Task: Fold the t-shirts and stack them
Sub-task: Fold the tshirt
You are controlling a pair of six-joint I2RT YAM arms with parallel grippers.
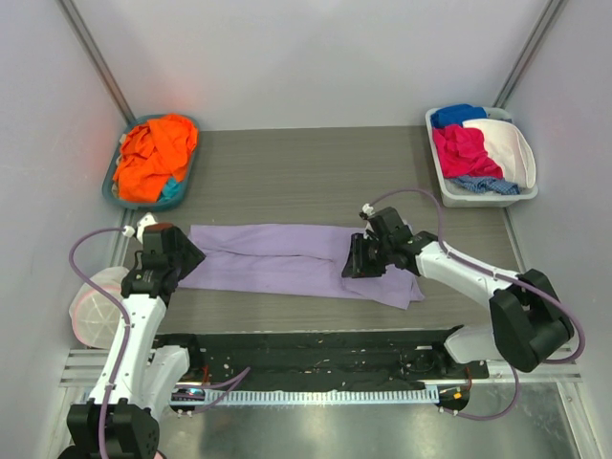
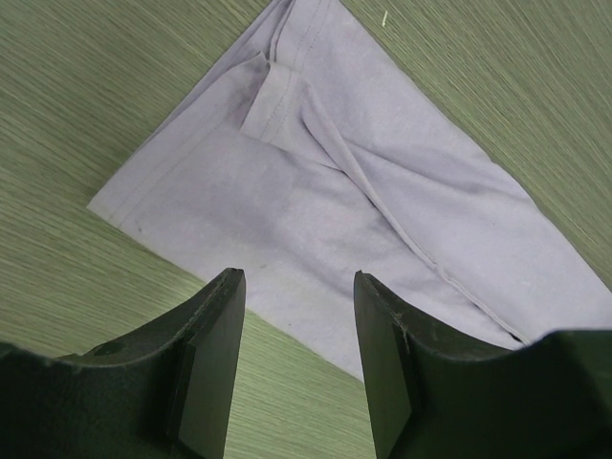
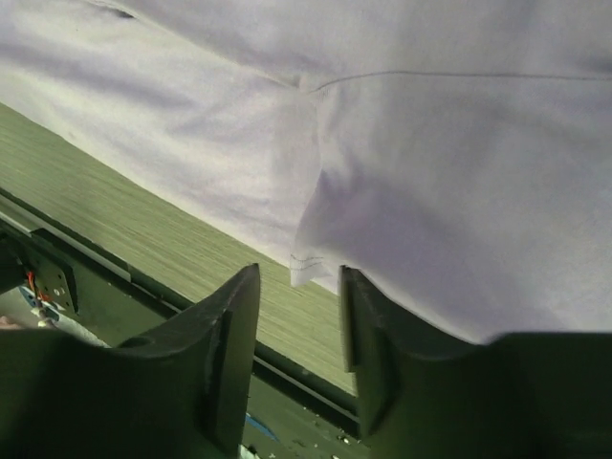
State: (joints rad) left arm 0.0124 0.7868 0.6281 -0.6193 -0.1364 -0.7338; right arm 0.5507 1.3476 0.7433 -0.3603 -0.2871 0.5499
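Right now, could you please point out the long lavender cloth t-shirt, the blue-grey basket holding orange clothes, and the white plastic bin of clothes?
Lavender cloth t-shirt (image 1: pixel 277 258): top external view, middle of its folded body.
Blue-grey basket (image 1: pixel 108 184): top external view, left rim.
White plastic bin (image 1: pixel 478 199): top external view, near wall.

A: How is the robot posing?
B: Its left hand (image 1: pixel 188 256) is reaching rightward, hovering low, fingers standing apart. Its right hand (image 1: pixel 355 261) is reaching leftward, tilting down, fingers also parted, gripping nothing.
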